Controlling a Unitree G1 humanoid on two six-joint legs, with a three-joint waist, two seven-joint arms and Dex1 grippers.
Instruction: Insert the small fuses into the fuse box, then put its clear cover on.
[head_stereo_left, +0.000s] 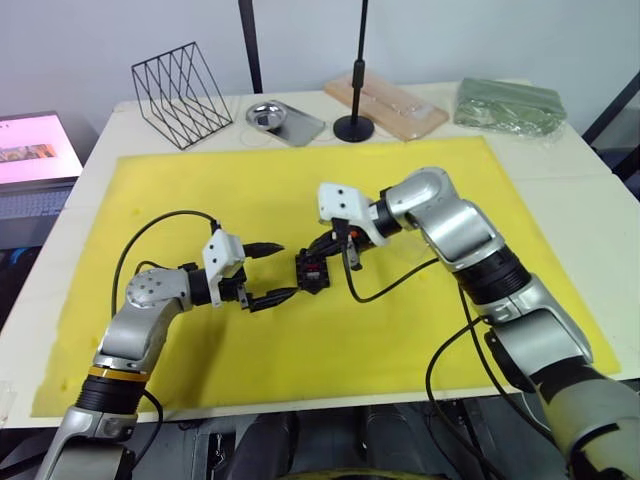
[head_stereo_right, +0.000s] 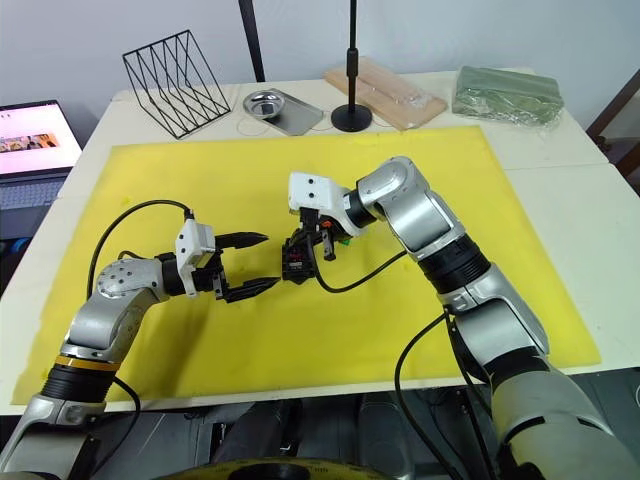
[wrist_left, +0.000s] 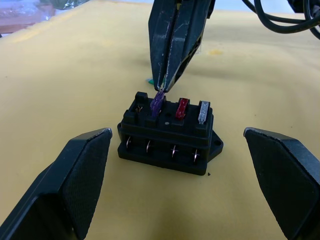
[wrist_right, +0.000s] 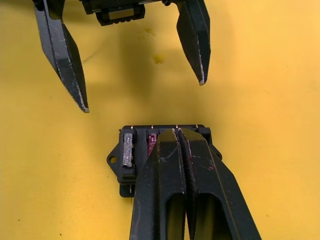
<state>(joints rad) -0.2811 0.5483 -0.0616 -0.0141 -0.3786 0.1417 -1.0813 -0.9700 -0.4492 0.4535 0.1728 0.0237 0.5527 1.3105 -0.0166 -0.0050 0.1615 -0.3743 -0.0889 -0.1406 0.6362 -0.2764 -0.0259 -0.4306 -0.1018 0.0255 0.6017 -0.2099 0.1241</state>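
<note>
The black fuse box (head_stereo_left: 312, 271) lies on the yellow mat (head_stereo_left: 250, 190) between my two grippers. A red fuse (wrist_left: 182, 107) and a grey fuse (wrist_left: 203, 111) sit in its top slots. My right gripper (wrist_left: 162, 90) comes down from above, shut on a purple fuse (wrist_left: 157, 103) whose lower end is at a slot beside the red one. My left gripper (head_stereo_left: 287, 270) is open, its fingers spread just left of the box without touching it. A bit of a green fuse (wrist_left: 149, 81) lies on the mat behind the box. The clear cover is out of view.
At the back of the table stand a black wire rack (head_stereo_left: 182, 92), a metal tray (head_stereo_left: 285, 122), a black stand base (head_stereo_left: 353, 127), a clear-wrapped wooden board (head_stereo_left: 385, 105) and a green bundle (head_stereo_left: 508, 105). A laptop (head_stereo_left: 35, 150) sits at the far left.
</note>
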